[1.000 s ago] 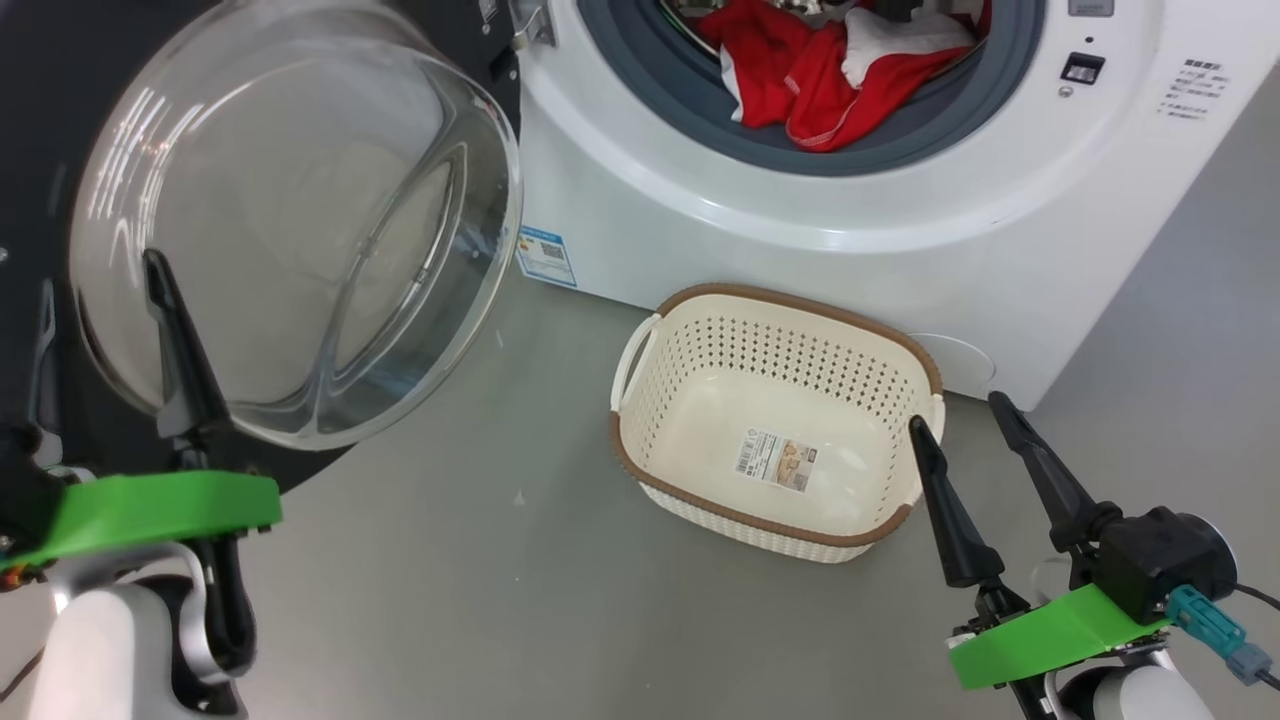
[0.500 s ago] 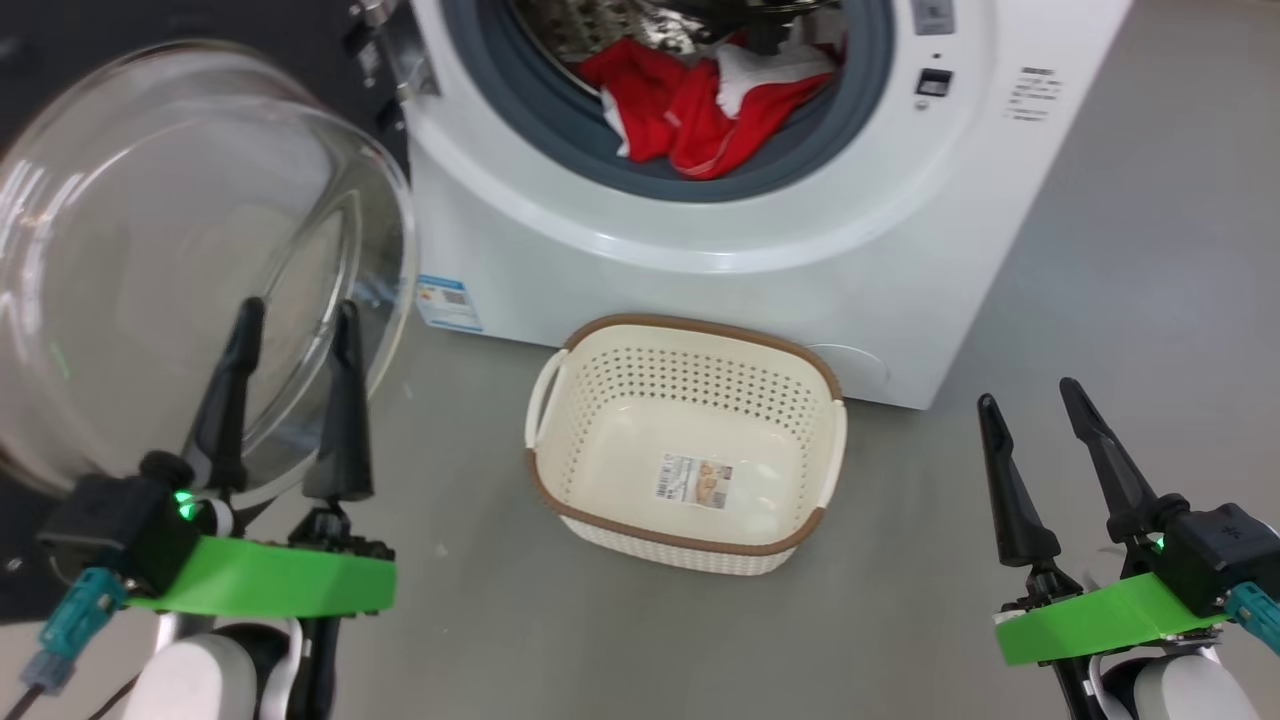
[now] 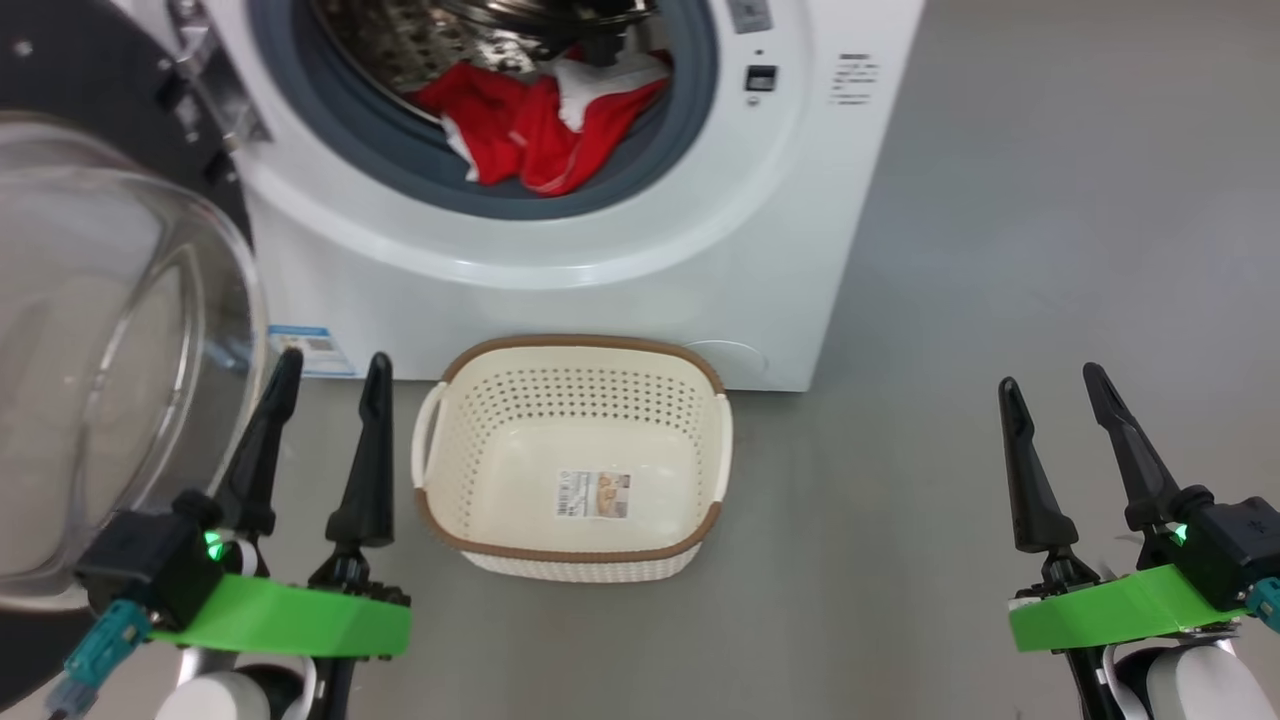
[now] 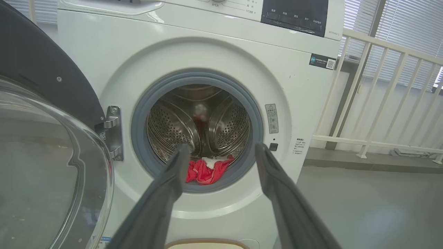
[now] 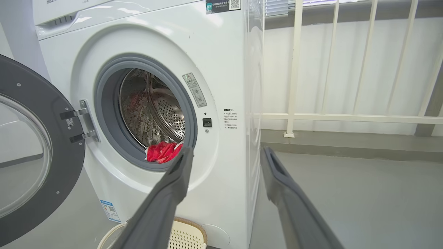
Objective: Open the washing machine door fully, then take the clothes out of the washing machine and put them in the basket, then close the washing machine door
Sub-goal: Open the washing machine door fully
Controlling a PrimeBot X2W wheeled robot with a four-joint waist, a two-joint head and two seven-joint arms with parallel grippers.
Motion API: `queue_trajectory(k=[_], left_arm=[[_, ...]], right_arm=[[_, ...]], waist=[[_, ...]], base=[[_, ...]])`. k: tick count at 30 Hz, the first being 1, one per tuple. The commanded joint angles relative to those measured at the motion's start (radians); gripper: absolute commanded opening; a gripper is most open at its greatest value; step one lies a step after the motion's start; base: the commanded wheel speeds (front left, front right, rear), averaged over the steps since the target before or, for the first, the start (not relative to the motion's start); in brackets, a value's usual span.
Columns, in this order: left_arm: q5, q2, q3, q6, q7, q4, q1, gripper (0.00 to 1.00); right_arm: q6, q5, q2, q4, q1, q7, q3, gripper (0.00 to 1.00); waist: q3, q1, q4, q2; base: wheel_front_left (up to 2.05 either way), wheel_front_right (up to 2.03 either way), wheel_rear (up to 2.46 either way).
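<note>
Door stands wide open. Clothes lie at the front of the washing machine drum. Basket sits empty on the floor below. Left gripper and right gripper are spread, holding nothing. Unloading is next: reach in and pinch the fabric.

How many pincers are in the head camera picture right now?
2. The left pincer is at lower left, open, between the washing machine door and the basket; the right pincer is at lower right, open, over the floor.
</note>
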Motion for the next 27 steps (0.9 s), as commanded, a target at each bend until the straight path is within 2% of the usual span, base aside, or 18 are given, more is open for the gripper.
queue_trajectory(k=[1,13,27], left_arm=[[0.006,0.029,0.043,0.002,-0.014,-0.018,0.006,1.0],[0.009,0.054,0.059,0.013,-0.037,-0.004,0.099,1.0],[0.052,0.084,0.066,0.064,-0.029,-0.01,0.205,1.0]], right_arm=[[0.006,-0.006,-0.001,-0.03,-0.035,-0.011,0.025,1.0],[0.006,0.003,-0.001,-0.041,0.006,-0.013,0.033,1.0],[0.006,0.022,-0.001,-0.081,0.084,-0.013,0.049,1.0]], waist=[[-0.004,0.0,-0.053,0.0],[-0.036,0.0,-0.13,0.0],[-0.088,0.0,-0.162,0.0]], base=[[0.0,0.0,0.0],[0.0,0.0,0.0],[0.0,0.0,0.0]])
